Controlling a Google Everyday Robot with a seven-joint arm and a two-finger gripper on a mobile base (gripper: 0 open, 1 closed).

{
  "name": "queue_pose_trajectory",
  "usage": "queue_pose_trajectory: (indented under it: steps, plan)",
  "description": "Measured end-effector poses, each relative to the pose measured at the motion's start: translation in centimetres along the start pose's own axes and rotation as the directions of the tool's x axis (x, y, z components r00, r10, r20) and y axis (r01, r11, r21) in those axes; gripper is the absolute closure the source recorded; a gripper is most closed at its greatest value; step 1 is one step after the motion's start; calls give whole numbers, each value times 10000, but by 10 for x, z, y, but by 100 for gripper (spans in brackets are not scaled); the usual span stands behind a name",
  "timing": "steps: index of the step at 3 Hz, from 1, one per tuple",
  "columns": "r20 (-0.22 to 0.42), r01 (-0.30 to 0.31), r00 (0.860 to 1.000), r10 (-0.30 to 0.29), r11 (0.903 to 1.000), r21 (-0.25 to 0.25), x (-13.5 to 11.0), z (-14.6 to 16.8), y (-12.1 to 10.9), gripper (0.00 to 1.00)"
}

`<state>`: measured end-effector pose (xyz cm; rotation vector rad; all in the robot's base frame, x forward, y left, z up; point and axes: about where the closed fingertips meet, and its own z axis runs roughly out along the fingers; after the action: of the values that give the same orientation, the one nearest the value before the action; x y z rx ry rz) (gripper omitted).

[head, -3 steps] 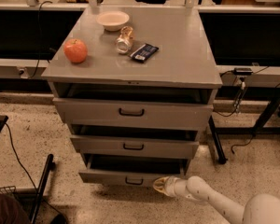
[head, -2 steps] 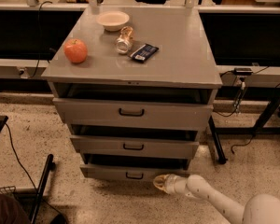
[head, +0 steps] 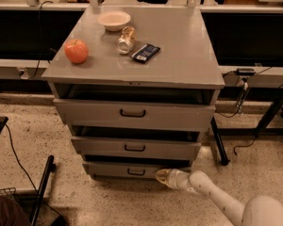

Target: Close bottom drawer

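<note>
Grey cabinet [head: 188, 55] fills mid-frame; its bottom drawer [head: 113, 170], low centre, has slid further in under my push, though a dark gap remains above it. My gripper [head: 162, 176] presses its right end, fingers closed

The bottom drawer [head: 111, 169], grey and flat-fronted with a small black bar handle [head: 136, 172], is the lowest and narrowest of three. It stands slightly open, a dark gap showing above its front. The gripper [head: 161, 175] is against the front's right end.
</note>
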<state>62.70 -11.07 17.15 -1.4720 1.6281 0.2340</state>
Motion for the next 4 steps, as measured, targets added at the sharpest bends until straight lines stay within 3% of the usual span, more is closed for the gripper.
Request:
queue_pose_trajectory:
  steps: [1,2,3,4]
  plan:
    - [196,-89,9998,87,9999,124,-1,4,-10,86]
    - [205,-97,9997,94,9998,155,0,5,-12,63]
    - [355,103,9993,-74,9967,-809,-8,-11,12,38]
    - [490,160,9988,-72,9833,-1815,-17,-48,40,16]
